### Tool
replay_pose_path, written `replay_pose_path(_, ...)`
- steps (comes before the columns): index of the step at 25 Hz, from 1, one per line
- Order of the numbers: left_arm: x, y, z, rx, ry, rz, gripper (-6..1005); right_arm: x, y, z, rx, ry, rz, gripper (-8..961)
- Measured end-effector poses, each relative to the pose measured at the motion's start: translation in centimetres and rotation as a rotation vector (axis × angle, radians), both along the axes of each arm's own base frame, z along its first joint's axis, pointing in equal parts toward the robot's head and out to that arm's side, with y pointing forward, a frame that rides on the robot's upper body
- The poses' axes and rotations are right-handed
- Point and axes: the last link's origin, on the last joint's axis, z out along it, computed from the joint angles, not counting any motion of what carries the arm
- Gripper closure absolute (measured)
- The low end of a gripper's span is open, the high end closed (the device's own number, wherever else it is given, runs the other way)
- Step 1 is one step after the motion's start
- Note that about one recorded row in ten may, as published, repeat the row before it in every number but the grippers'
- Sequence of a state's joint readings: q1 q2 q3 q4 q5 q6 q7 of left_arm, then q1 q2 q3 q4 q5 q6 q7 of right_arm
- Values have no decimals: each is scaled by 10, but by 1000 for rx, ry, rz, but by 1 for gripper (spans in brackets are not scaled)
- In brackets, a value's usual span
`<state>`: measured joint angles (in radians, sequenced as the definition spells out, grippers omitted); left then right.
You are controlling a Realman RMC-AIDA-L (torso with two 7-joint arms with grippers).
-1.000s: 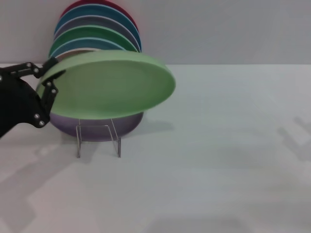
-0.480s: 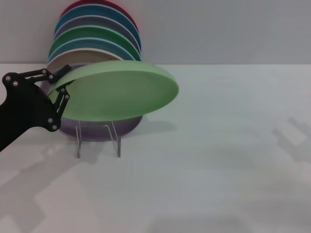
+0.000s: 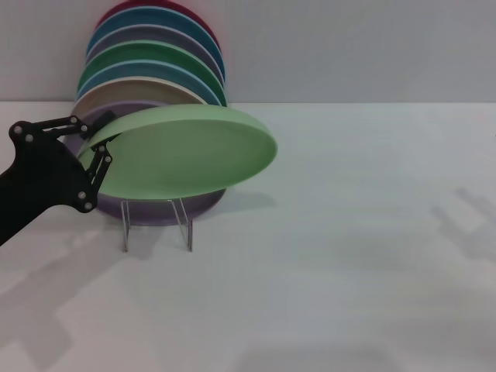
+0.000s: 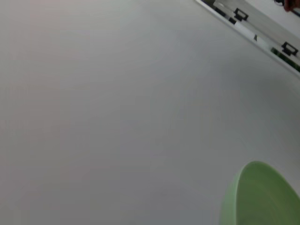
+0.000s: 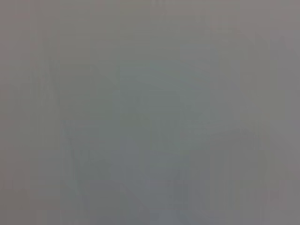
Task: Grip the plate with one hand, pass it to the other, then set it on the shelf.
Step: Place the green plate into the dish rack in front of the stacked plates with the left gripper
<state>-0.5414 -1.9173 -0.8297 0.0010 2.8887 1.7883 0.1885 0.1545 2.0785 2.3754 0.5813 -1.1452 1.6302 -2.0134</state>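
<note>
The pale mint-green plate [image 3: 186,151] is held tilted, nearly flat, just in front of the row of plates and above the front of the wire rack [image 3: 155,221]. My left gripper [image 3: 97,143] is shut on the plate's left rim, coming in from the left. An edge of the plate also shows in the left wrist view [image 4: 260,197]. The right gripper is out of view; its wrist view shows only a plain grey surface.
Several plates stand in the rack behind: a lilac one [image 3: 155,205] at the front, then beige [image 3: 124,93], blue, darker green [image 3: 155,58], grey, teal and red. The white table [image 3: 349,232] stretches to the right and front.
The left gripper and the plate moved right, then dropped slightly and tilted, bringing the plate closer to the rack's front.
</note>
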Motion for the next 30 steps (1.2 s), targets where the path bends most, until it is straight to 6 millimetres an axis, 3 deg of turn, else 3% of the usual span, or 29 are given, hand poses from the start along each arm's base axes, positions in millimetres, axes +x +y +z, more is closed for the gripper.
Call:
replay_pose_path(19, -6, 4, -16, 34, 21, 92, 903, 0, -1, -1, -6, -7, 3, 161)
replay_pose_path(30, -7, -6, -21, 89, 17, 86, 820, -2, 1, -1, -10, -11, 10, 151)
